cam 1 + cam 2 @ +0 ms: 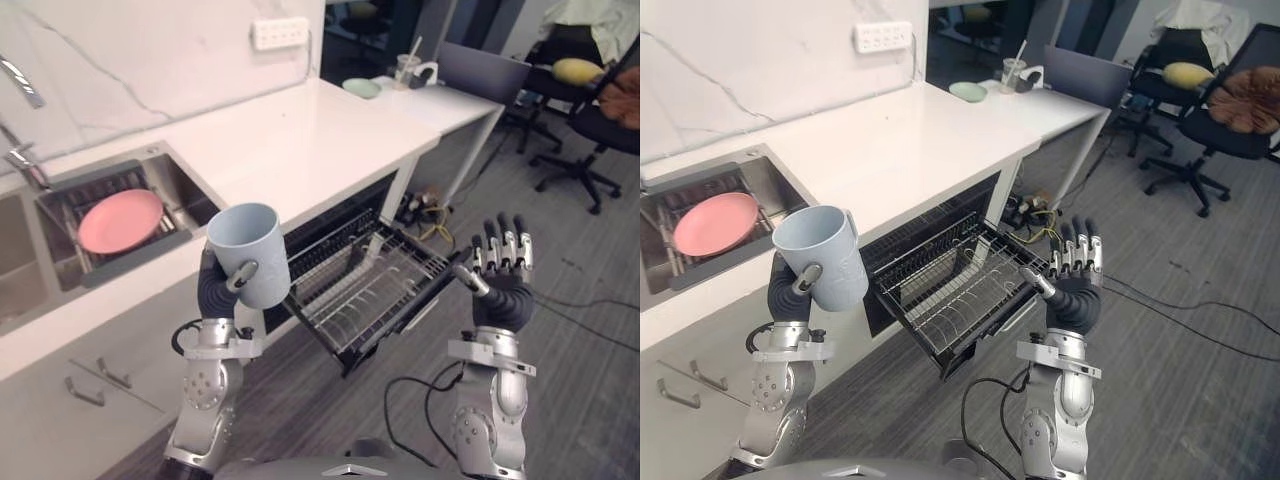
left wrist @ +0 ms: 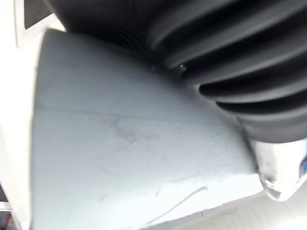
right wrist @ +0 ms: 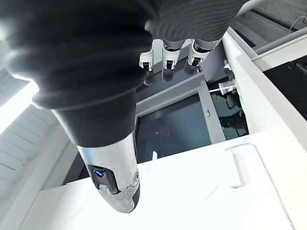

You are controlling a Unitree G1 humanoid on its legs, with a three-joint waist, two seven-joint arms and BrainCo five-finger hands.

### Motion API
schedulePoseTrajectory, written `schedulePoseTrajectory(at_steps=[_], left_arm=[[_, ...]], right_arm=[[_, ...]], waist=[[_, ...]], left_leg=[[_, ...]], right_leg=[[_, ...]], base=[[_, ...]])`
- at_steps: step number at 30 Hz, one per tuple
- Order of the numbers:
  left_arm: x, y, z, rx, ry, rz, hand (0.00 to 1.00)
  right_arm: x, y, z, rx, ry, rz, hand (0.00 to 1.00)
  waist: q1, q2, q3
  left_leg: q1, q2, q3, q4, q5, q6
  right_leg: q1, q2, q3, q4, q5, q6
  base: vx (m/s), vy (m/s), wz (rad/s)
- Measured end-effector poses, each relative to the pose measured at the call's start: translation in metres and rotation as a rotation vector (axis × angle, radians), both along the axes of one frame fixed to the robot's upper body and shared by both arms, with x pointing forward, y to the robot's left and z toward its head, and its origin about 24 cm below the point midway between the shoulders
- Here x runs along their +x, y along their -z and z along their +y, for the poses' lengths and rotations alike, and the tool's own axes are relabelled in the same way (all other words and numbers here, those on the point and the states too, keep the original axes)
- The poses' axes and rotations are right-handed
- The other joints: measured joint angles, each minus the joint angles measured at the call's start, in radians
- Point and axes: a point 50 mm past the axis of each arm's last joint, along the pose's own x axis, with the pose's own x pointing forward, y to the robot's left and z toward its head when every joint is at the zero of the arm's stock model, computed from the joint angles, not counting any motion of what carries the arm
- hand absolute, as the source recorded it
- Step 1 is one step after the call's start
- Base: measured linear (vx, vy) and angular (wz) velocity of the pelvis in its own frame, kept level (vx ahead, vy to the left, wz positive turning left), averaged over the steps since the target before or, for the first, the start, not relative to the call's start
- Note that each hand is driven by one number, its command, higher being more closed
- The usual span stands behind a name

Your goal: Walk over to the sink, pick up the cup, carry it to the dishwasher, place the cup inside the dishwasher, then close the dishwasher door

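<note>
My left hand (image 1: 222,283) is shut on a pale blue cup (image 1: 248,254), held upright in the air in front of the counter edge; the cup (image 2: 124,153) looms close in the left wrist view. To its right the dishwasher's wire rack (image 1: 362,284) is pulled out over the lowered door, with nothing in it. My right hand (image 1: 500,270) is raised just past the rack's right corner, open with fingers straight up and holding nothing. The sink (image 1: 185,185) lies behind and left of the cup.
A pink plate (image 1: 120,221) rests on a rack in the sink. The white counter (image 1: 300,140) runs back to a table with a cup and laptop (image 1: 480,70). Office chairs (image 1: 590,110) stand at the far right on grey floor.
</note>
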Motion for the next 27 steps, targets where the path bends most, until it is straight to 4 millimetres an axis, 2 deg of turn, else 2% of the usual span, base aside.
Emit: schedulePoseTrajectory(at_steps=[1, 2, 3, 5, 6, 8, 9, 11, 13, 17, 19, 21, 24, 27], left_arm=[[0.001, 0.000, 0.004, 0.006, -0.014, 0.000, 1.00], [0.001, 0.000, 0.005, 0.010, -0.021, 0.000, 1.00], [0.002, 0.000, 0.011, 0.021, -0.045, 0.002, 1.00], [0.003, -0.002, 0.014, 0.059, -0.053, -0.006, 1.00], [0.004, 0.000, 0.012, 0.061, -0.054, 0.009, 1.00], [0.004, -0.002, 0.001, 0.039, -0.039, 0.005, 1.00], [0.005, -0.005, -0.003, 0.037, -0.035, -0.006, 1.00], [0.005, -0.014, -0.002, 0.041, -0.057, -0.038, 1.00], [0.006, -0.017, 0.001, 0.033, -0.096, -0.047, 1.00], [0.007, -0.011, 0.007, 0.037, -0.195, -0.003, 1.00], [0.006, -0.009, 0.011, 0.058, -0.251, 0.007, 1.00], [0.006, -0.008, 0.014, 0.072, -0.292, 0.013, 1.00], [0.008, 0.005, 0.016, 0.079, -0.348, 0.074, 1.00], [0.009, 0.003, 0.010, 0.153, -0.394, 0.041, 1.00]], right_arm=[[0.003, -0.003, -0.002, -0.015, -0.010, -0.013, 0.00], [0.004, -0.004, -0.002, -0.017, -0.014, -0.020, 0.00], [0.006, -0.005, -0.001, -0.009, -0.022, -0.028, 0.00], [0.005, -0.002, 0.000, 0.005, -0.026, -0.021, 0.00], [0.005, -0.003, 0.000, -0.011, -0.032, -0.015, 0.00], [0.005, -0.005, -0.003, -0.044, -0.033, -0.009, 0.00], [0.007, -0.006, -0.003, -0.067, -0.044, 0.000, 0.00], [0.013, -0.010, 0.004, -0.082, -0.087, -0.008, 0.00], [0.020, -0.016, 0.012, -0.082, -0.128, -0.031, 0.00], [0.026, -0.016, 0.020, -0.055, -0.205, -0.018, 0.00], [0.027, -0.015, 0.022, -0.030, -0.257, -0.018, 0.00], [0.028, -0.014, 0.024, -0.021, -0.302, -0.023, 0.00], [0.029, -0.013, 0.030, 0.006, -0.402, -0.022, 0.00], [0.029, -0.012, 0.035, 0.009, -0.458, -0.018, 0.00]], waist=[[0.002, 0.018, 0.011], [0.003, 0.025, 0.015], [0.003, 0.023, 0.019], [0.003, -0.019, 0.017], [0.013, -0.019, 0.015], [0.023, 0.023, -0.002], [0.035, 0.044, -0.015], [0.059, 0.053, -0.021], [0.073, 0.051, -0.021], [0.078, 0.008, -0.024], [0.077, 0.001, -0.026], [0.077, 0.001, -0.026], [0.077, 0.007, -0.024], [0.064, 0.013, -0.025]], left_leg=[[0.002, 0.035, 0.016, 0.005, -0.008, -0.014], [0.002, 0.050, 0.025, 0.009, -0.014, -0.024], [0.003, 0.066, 0.028, 0.029, -0.030, -0.047], [0.001, 0.068, 0.011, 0.100, -0.088, -0.081], [0.003, 0.087, -0.011, 0.169, -0.143, -0.109], [-0.019, 0.125, -0.051, 0.192, -0.156, -0.123], [-0.028, 0.142, -0.060, 0.183, -0.153, -0.129], [-0.024, 0.156, -0.052, 0.153, -0.143, -0.143], [-0.014, 0.161, -0.038, 0.134, -0.132, -0.148], [0.001, 0.155, -0.023, 0.099, -0.124, -0.149], [0.013, 0.154, -0.017, 0.089, -0.124, -0.149], [0.003, 0.157, -0.012, 0.100, -0.124, -0.149], [-0.025, 0.158, -0.012, 0.155, -0.124, -0.149], [0.033, 0.126, -0.027, 0.004, -0.076, -0.145]], right_leg=[[-0.016, 0.011, 0.001, -0.082, 0.050, 0.000], [-0.027, 0.011, 0.001, -0.107, 0.079, 0.000], [-0.033, 0.007, 0.000, -0.143, 0.134, -0.004], [-0.006, -0.019, 0.016, -0.104, 0.293, -0.017], [0.041, -0.014, 0.021, -0.110, 0.220, 0.072], [0.059, 0.026, -0.018, -0.152, 0.216, 0.058], [0.077, 0.050, -0.033, -0.208, 0.235, 0.051], [0.101, 0.080, -0.031, -0.293, 0.284, 0.041], [0.115, 0.098, -0.028, -0.350, 0.320, 0.034], [0.139, 0.103, -0.025, -0.417, 0.347, 0.034], [0.150, 0.103, -0.024, -0.430, 0.348, 0.035], [0.147, 0.103, -0.024, -0.434, 0.347, 0.036], [0.150, 0.101, -0.026, -0.435, 0.348, 0.035], [0.151, 0.084, -0.042, -0.437, 0.348, 0.036]], base=[[0.06, -0.029, -0.45], [0.08, -0.072, -0.47], [0.10, -0.152, -0.18], [0.12, -0.281, 0.10], [0.10, -0.316, 0.23], [0.10, -0.235, 0.23], [0.09, -0.133, 0.11], [0.09, -0.090, -0.13], [0.10, -0.070, -0.25], [0.07, -0.019, -0.07], [0.07, 0.002, -0.04], [0.02, -0.002, -0.02], [0.00, 0.000, 0.00], [-0.02, -0.003, 0.24]])
